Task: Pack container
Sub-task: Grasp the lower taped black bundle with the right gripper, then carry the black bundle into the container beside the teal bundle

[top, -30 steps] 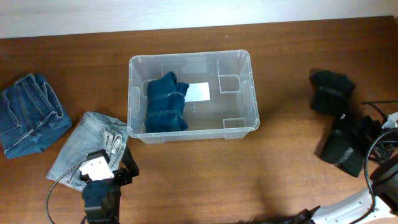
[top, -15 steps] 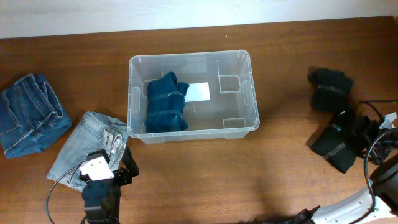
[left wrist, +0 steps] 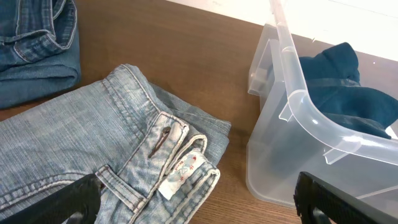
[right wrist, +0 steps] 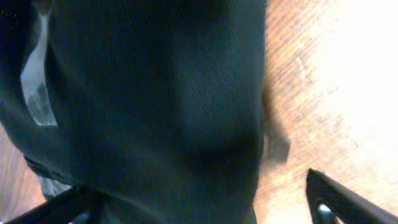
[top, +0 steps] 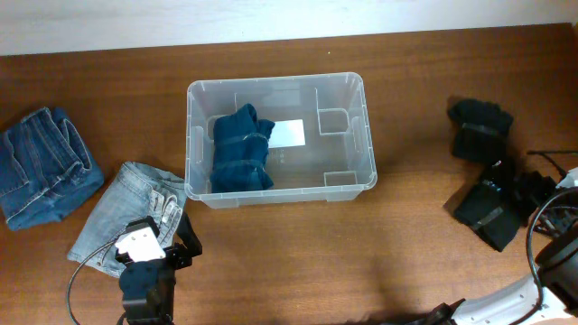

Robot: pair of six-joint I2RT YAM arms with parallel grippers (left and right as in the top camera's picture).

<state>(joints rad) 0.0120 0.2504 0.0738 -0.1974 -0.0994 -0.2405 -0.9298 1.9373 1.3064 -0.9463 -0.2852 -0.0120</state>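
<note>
The clear container stands at the table's middle with a folded dark blue garment in its left half. It also shows in the left wrist view. My left gripper is open and empty, low over the waistband of folded light blue jeans, just left of the container's near corner. My right gripper is open at the far right. Its fingers are spread on either side of a black folded garment, which fills the right wrist view.
Folded darker blue jeans lie at the far left. A second black garment lies at the right, behind the one under my right gripper. Cables trail by the right arm at the table's right edge.
My right gripper has shifted a little to the right, and the black garment under it a little to the left. The left arm has not moved.
</note>
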